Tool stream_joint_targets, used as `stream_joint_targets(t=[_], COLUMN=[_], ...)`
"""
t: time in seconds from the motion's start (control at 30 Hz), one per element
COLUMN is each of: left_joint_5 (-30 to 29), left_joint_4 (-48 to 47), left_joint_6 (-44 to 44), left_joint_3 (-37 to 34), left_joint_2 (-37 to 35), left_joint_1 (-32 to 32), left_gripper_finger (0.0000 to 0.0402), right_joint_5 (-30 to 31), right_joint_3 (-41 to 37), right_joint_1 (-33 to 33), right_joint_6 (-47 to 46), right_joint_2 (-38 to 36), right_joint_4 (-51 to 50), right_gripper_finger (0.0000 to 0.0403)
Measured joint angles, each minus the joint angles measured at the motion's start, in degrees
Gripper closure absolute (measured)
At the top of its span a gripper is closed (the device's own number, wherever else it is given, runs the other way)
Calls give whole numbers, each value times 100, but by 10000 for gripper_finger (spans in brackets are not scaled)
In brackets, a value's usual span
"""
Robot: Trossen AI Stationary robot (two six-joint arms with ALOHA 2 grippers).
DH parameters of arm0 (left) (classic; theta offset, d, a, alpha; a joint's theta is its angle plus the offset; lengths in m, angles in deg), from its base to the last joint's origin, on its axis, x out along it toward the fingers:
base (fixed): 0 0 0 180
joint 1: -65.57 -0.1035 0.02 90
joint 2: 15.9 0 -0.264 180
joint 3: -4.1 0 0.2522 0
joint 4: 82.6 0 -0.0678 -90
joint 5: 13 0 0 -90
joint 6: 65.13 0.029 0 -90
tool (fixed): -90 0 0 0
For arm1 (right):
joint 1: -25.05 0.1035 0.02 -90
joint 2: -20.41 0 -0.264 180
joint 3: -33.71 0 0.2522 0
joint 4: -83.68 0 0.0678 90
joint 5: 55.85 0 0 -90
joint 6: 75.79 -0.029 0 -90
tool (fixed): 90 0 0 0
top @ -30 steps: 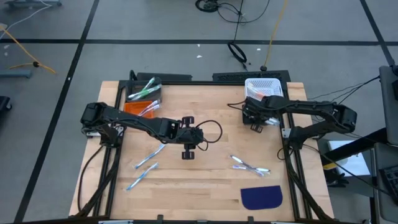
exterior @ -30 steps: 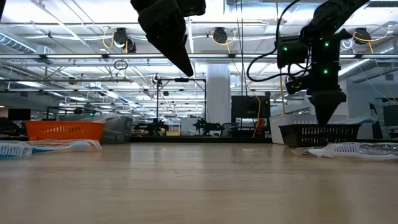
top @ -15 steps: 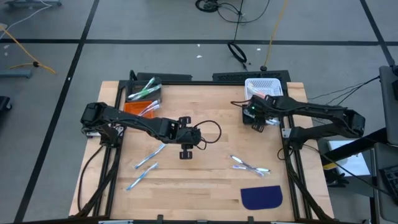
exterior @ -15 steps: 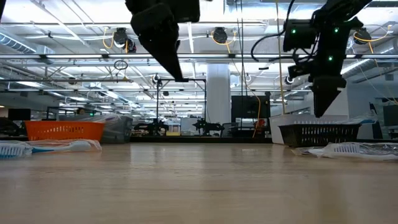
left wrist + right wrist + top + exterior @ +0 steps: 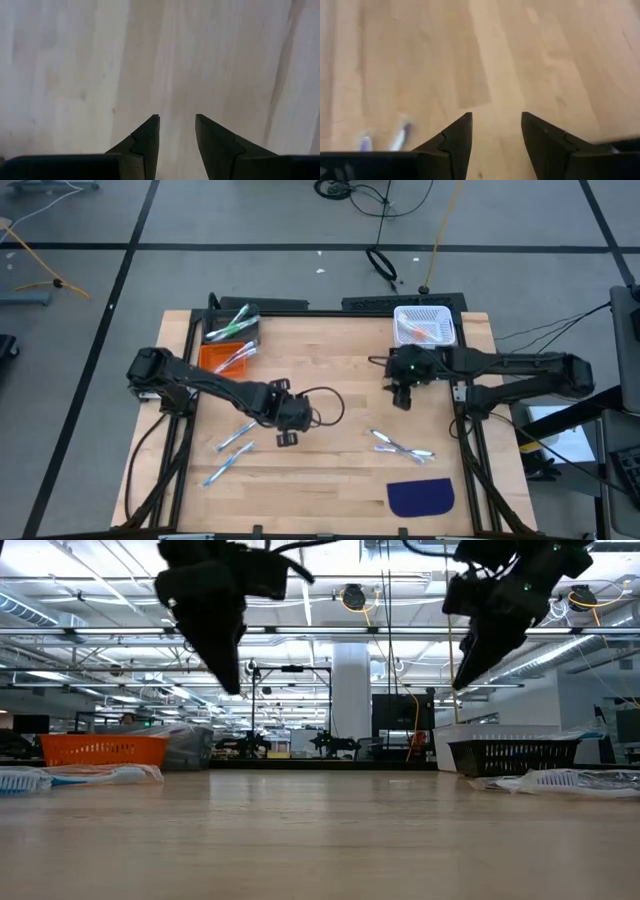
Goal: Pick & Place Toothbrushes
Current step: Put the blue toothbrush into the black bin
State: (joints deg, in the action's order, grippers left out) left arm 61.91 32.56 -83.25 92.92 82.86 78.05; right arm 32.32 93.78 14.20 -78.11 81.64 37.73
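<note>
Both grippers are empty with their jaws apart, so the step in hand is reaching for the next pick. The left gripper (image 5: 284,438), at centre-left of the high view, hangs above the desk (image 5: 340,470) just beside two loose toothbrushes (image 5: 234,438); it should line up across a handle before descending. The right gripper (image 5: 401,400), centre-right, should aim for the crossed pair (image 5: 402,447) at lower right. More toothbrushes lie in the orange bin (image 5: 225,352) and white basket (image 5: 424,326) at the top. A second ago the right gripper hung at the basket; the left was nearer mid-desk.
</note>
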Motion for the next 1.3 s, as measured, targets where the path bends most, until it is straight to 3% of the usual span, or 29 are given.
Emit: stream_joint_targets(t=[0.3, 0.77, 1.0, 1.3], left_joint_5=[6, -19, 270, 711], left_joint_4=[-398, -1690, -1381, -94], left_joint_6=[-1385, -3810, -4316, -4571], left_joint_3=[-557, -668, -1343, -2603], left_joint_2=[-25, -36, -307, -1116], left_joint_1=[490, 1281, 1352, 1288], left_gripper_finger=[272, 272, 273, 273], right_joint_5=[21, 344, 329, 329], right_joint_3=[1, -286, -519, -519], right_joint_1=[763, 1117, 1140, 1140], right_joint_6=[-192, -285, -283, -281], right_joint_2=[0, 20, 20, 20], right_joint_4=[470, 1000, 1430, 1439], right_gripper_finger=[245, 246, 247, 248])
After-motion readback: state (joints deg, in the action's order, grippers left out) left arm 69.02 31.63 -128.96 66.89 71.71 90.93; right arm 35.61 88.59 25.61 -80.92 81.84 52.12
